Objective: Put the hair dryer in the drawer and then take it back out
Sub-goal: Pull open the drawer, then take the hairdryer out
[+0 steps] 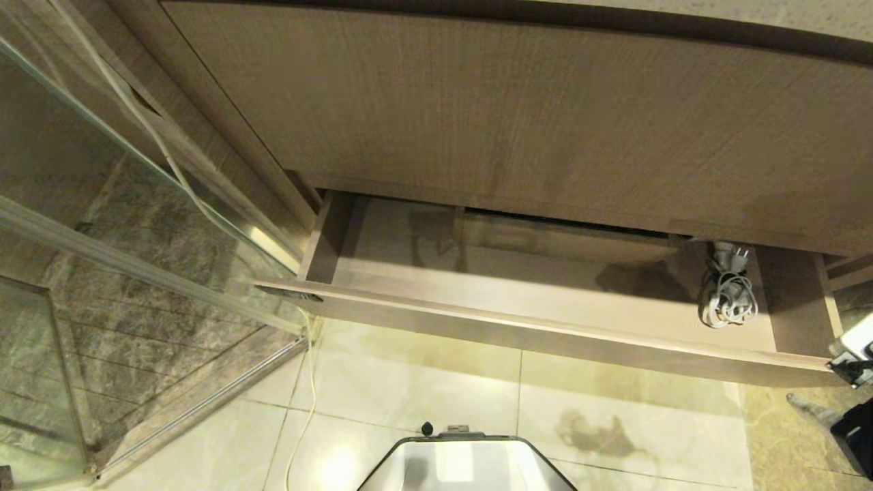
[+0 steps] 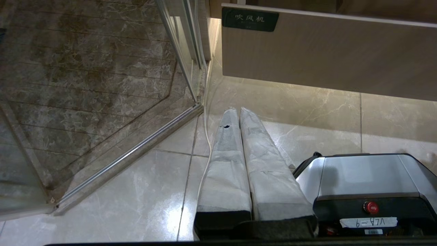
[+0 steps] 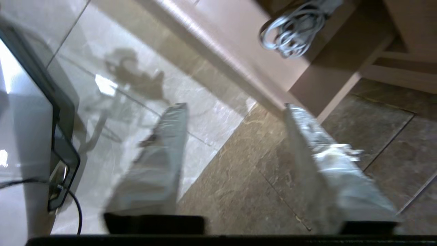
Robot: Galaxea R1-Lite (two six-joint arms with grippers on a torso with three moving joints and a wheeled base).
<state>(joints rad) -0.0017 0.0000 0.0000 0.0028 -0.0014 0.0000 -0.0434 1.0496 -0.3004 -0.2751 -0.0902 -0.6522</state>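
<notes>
Hovering outside the drawer (image 1: 545, 334), the right fingers (image 3: 235, 160) are standing apart and gripping nothing.

Only the dryer's cord bundle (image 1: 728, 300) is showing, lying in the drawer's right end, ahead of the right fingers and past the drawer front; the dryer body is not showing, so I cannot tell which way it is pointing. The bundle's long axis is running front to back, plug toward the rear. The right arm is sitting nearer. The left fingers (image 2: 240, 116) are pressing closed together, empty, over the floor (image 2: 136, 191).
</notes>
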